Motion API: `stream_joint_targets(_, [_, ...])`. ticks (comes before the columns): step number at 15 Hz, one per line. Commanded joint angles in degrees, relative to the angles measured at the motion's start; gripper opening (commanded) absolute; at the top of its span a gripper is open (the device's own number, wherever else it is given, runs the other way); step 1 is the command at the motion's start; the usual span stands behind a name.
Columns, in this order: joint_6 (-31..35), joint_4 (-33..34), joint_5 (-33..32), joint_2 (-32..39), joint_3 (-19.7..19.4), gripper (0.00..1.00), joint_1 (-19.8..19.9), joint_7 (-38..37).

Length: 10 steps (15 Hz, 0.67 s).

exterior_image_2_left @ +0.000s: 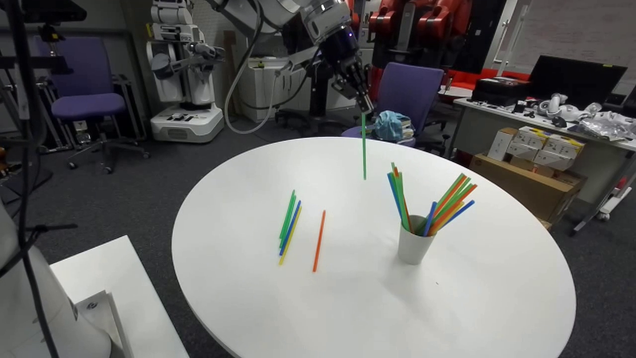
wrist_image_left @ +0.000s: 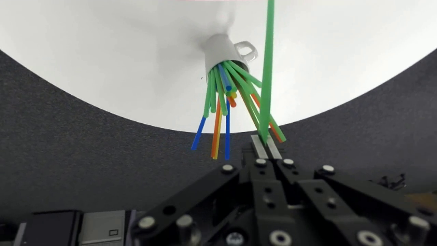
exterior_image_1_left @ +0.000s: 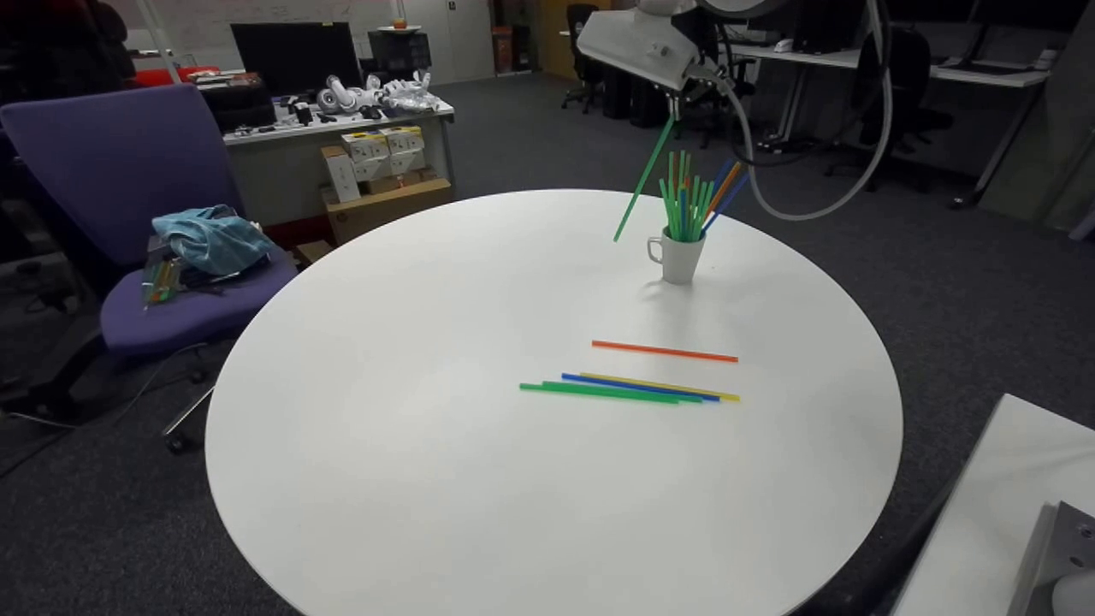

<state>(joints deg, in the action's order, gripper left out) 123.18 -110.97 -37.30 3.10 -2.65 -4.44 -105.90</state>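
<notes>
Dark carpet surrounds a round white table in a cluttered room. Above the table, the gripper has its fingertips pinched around one end of a green straw, which hangs down with its lower end off the surface. Near this straw stands a white mug, upright on the table, its handle on the side toward the held straw. Crowded into the mug are straws in green, blue, orange and yellow, fanning out over the rim; in the wrist view the held one crosses in front of a few of them.

Farther off, flat on the table, lie a pair of green straws, a blue straw and a yellow straw, close together and nearly parallel; whether they all touch is too fine to tell. An orange straw rests by itself between that bunch and the mug.

Beyond the table, a purple chair shows in both exterior views, with a blue cloth heaped on its seat. Near it, a desk carries a black monitor, and white boxes are stacked on a cardboard box beside it. In an exterior view, a white robot marked PR2 and a red machine stand farther back.
</notes>
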Motion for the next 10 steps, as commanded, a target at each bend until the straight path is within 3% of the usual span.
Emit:
stream_joint_targets(1, [-4.5,-0.83,-1.05,-0.76,2.05,0.0,0.26,8.96])
stream_joint_targets(10, [-11.44,0.49,-20.02,12.39,3.74,0.0,-2.74,10.25])
